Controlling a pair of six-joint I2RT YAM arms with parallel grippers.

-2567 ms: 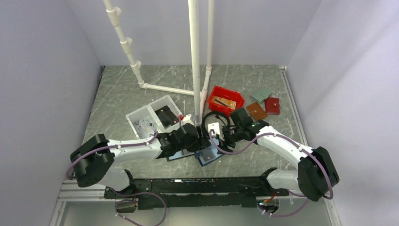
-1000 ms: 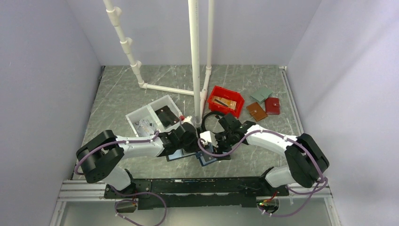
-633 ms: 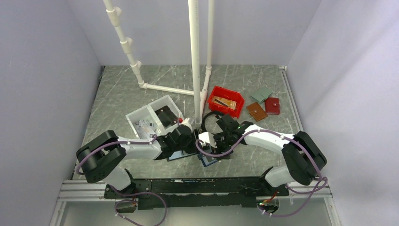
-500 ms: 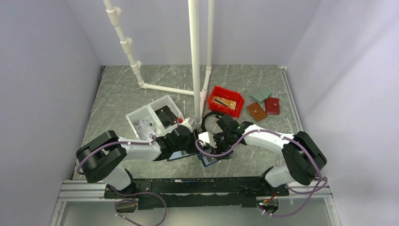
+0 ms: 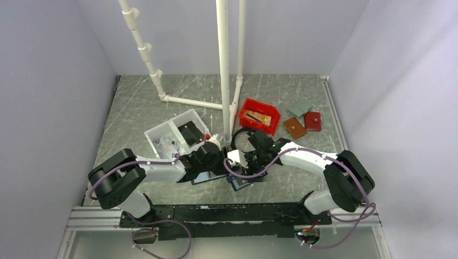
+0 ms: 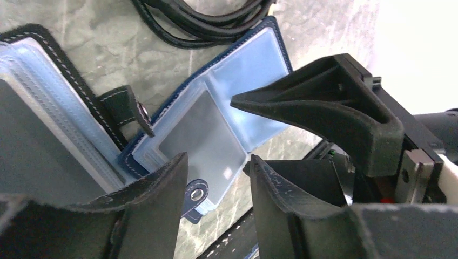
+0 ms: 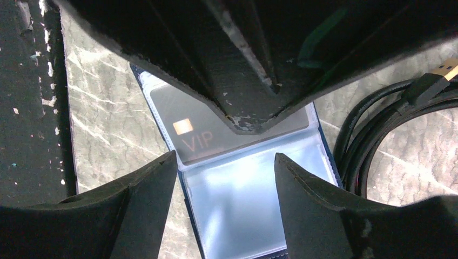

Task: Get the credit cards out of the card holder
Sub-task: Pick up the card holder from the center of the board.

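caution: two hands crowded over one open card holder

the card holder [image 6: 246, 75] lies open on the bench [image 5: 162, 102], light-blue side up, just beside a folio [image 6: 48, 97] and near a cable [image 7: 367, 129]. a grey card [image 7: 186, 137] marked vip sits flush in a clear pocket [image 6: 205, 135]. the left hand [image 6: 216, 162] hovers over it, fingers moderately apart, empty. the right hand [image 7: 224, 157] hangs above the same spot, fingers wide, empty. likely faults: the hands strike each other, since their fingers nearly meet; a fingertip slides off the slick pocket without catching the card edge; the unpinned holder lifts or skids with the card; a finger snags the tab [image 6: 197, 195] or the folio.
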